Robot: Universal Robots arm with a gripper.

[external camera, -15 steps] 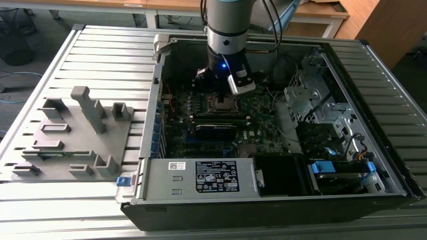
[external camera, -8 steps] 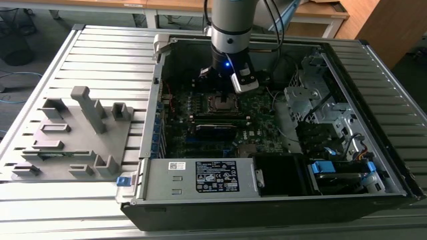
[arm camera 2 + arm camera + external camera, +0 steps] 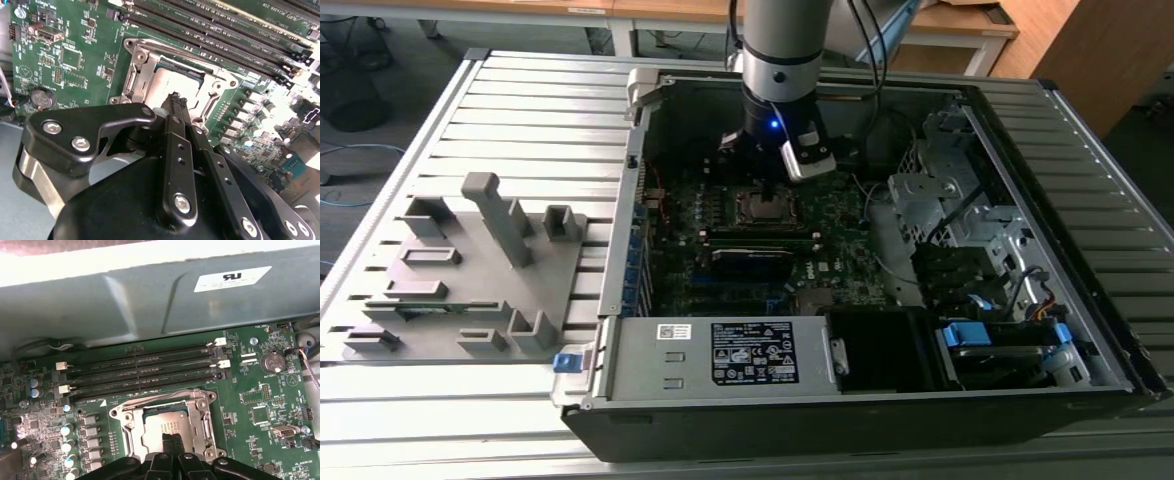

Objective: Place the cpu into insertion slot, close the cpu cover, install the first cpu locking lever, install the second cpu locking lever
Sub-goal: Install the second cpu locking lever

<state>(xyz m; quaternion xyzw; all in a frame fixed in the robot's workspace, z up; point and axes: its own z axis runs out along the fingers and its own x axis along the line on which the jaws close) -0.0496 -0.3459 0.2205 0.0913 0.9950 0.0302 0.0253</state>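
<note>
gripper, black, two slim metal fingers pressed together with no gap visible, holds nothing; in both wrist views its tip hangs directly over the dull silver-grey square cpu. whether the tip touches the chip cannot be told. the cpu lies flat inside the small square insertion slot with its silvery metal rim, on the green motherboard. the thin silvery metal cpu cover, a frame with a cut-out centre, lies down around the chip, its screwed corners showing at the edges. whether the locking levers are latched cannot be told.

in the exterior view, the grey robot arm descends into the open black and grey computer case, the socket at six o'clock of the wrist. long black memory slots run beside the socket, just apart from it. a grey plastic fixture tray rests on the ribbed metal table, at nine o'clock of the case.
</note>
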